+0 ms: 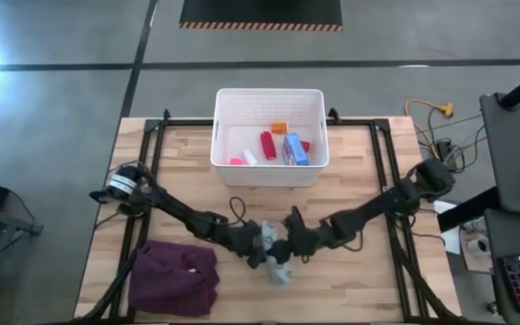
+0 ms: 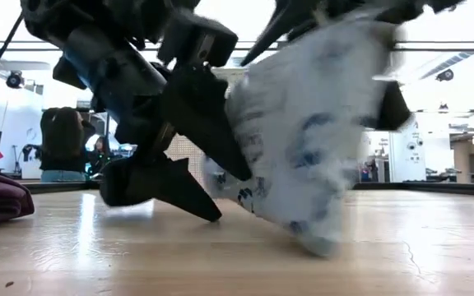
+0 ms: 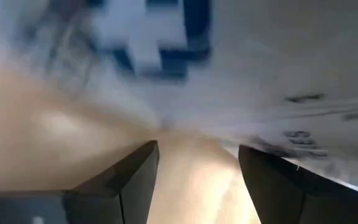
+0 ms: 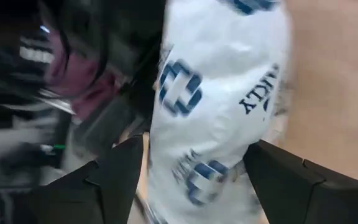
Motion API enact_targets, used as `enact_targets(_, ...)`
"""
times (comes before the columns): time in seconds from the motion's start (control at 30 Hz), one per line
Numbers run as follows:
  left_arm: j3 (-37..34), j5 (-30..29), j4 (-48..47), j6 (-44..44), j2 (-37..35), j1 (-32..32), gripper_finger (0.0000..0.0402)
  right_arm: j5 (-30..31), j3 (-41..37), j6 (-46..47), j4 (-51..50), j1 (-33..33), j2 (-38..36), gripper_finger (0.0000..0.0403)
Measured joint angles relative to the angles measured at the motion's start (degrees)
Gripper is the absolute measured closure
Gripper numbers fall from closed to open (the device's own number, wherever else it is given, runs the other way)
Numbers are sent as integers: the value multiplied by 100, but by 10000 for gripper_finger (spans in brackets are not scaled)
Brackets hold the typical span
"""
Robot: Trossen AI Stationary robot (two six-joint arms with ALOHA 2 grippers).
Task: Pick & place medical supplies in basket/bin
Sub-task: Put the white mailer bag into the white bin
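Both grippers met at lower centre of the overhead frame, over the wooden table (image 1: pixel 359 181). Pale packet (image 1: pixel 278 266) with blue printed marks between them, tilted, one corner down on the wood in the level view (image 2: pixel 315 148).

Right gripper (image 1: pixel 289 246): fingers spread either side of the packet, the packet filling the gap between them (image 4: pixel 216 118); whether pressed tight on it, cannot tell. Left gripper (image 1: pixel 258 248): fingers apart (image 3: pixel 129 186), bare wood showing in the gap, packet just beyond the tips.

White slotted basket (image 1: pixel 269 101) at upper centre of the overhead frame, well apart from the packet. Inside: blue box (image 1: pixel 295 150), red bottle (image 1: pixel 268 144), small orange piece (image 1: pixel 279 128), pink and white bits at its lower-left corner.

Maroon cloth (image 1: pixel 174 278) bunched at lower left of the table.
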Motion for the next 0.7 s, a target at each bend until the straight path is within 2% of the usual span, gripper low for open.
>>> enact_targets(0.1,-5,-178,-192,208,-130,108,190,-70,478,-349,-1142,-29,115,144)
enact_targets(0.23,-39,-366,-306,227,-253,100,189,-169,874,-491,-2100,-55,170,140)
enact_targets(0.4,-44,-675,-321,214,-299,47,189,-248,1021,-657,-2227,-47,229,128)
enact_targets(0.7,-34,-669,-53,222,-303,51,189,-248,1015,-478,-2414,61,210,110)
